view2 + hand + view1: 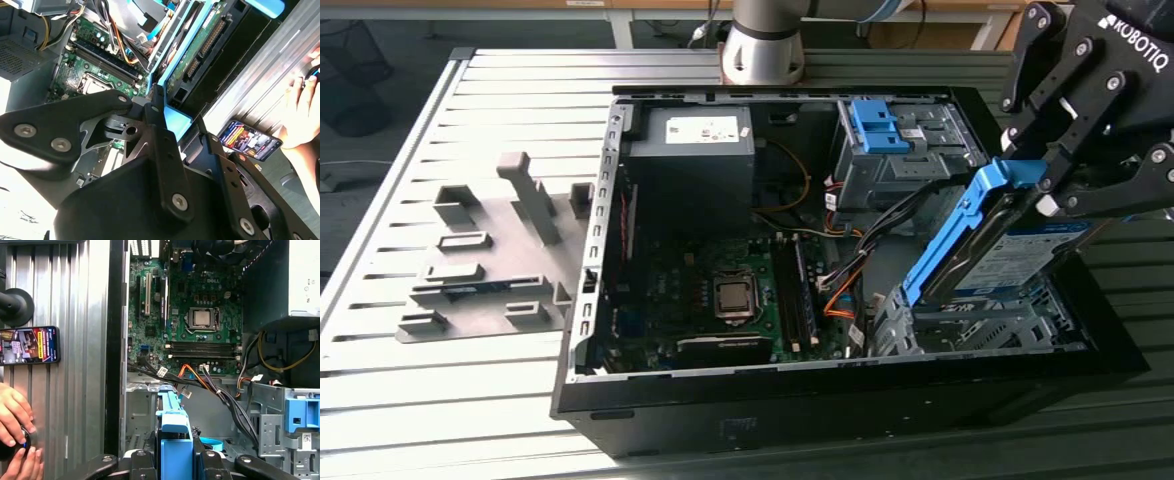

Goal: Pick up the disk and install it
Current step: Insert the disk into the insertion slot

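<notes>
One end effector [1047, 190] was clenched on the disk [1001, 250], gripping the blue plastic frame at its upper end. In the exterior view the disk hung tilted, label side toward that view's right, with its lower end just above the metal drive cage [961, 325] at the near corner of the open computer case [854, 385]. In the first wrist view the blue frame [174, 432] sat between the fingers [142, 460], directly over the cage opening.

The step in hand appeared to be insertion into the bay. Good practice here would be to square the frame rails with the cage guides before lowering, since the visible tilt could jam one edge. The cable bundle [215, 390] ran close beside the bay and should be kept out of the slot. A second blue carrier [877, 125] sat in the upper cage, well apart. A phone [30, 345] lay on the counter [75, 315], with a person's hand [15, 415] near it, outside the case.
</notes>
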Available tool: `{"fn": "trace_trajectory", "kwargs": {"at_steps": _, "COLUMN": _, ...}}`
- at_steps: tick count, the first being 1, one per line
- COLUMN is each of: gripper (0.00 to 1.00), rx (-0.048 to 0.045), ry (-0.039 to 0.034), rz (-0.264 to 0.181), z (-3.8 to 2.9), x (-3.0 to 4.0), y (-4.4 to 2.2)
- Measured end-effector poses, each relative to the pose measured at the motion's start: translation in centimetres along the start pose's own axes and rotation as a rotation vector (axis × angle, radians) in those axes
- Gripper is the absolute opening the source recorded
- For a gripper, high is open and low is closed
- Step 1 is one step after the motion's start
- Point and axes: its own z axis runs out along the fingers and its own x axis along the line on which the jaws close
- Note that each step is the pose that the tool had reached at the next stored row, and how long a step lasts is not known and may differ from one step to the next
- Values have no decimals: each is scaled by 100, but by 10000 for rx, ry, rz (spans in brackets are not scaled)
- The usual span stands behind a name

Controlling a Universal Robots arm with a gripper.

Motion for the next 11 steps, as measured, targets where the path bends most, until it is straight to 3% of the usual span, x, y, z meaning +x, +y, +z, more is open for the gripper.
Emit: {"fn": "trace_trajectory", "kwargs": {"at_steps": 11, "gripper": 36, "rx": 2, "ry": -3, "rz": 93, "z": 44, "x": 1, "y": -1}}
